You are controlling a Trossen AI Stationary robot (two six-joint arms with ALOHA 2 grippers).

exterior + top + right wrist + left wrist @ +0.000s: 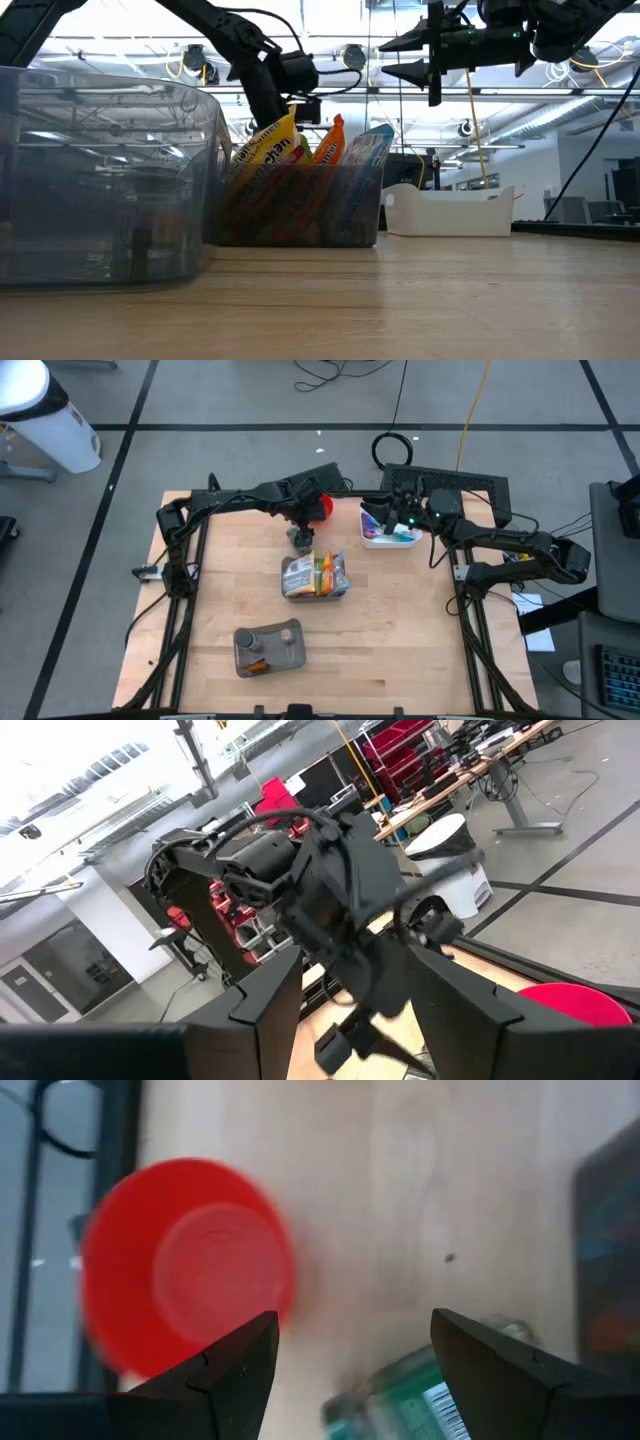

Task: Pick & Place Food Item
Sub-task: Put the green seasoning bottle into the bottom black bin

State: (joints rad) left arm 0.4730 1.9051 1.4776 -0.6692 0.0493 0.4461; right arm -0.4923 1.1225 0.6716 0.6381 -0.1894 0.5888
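Two pincers are up over the far half of the table [400,650]. Taking the snack bin [316,576] as my landmark: the left pincer [345,1370] hangs just beyond it, fingers spread wide and gripping nothing, with the red bowl [188,1270] a little farther off and a green-labelled bottle [420,1400] lying on the wood right under the fingertips. I judge that bottle is the food item I'm after. To do this pick well, I'd centre the gap across the bottle's body, not its neck, turn the wrist so the fingers straddle its short axis, come straight down and close only when both pads flank it; a round bottle will roll if nudged.

The right pincer [350,995] sits raised to the bin's far right, above the white tray [390,532], about half open and, as far as I see, empty. The bottle is cut off in the left wrist view and blurred, so I can't read its label or cap. The grey container [268,650] lies nearer me than the bin.
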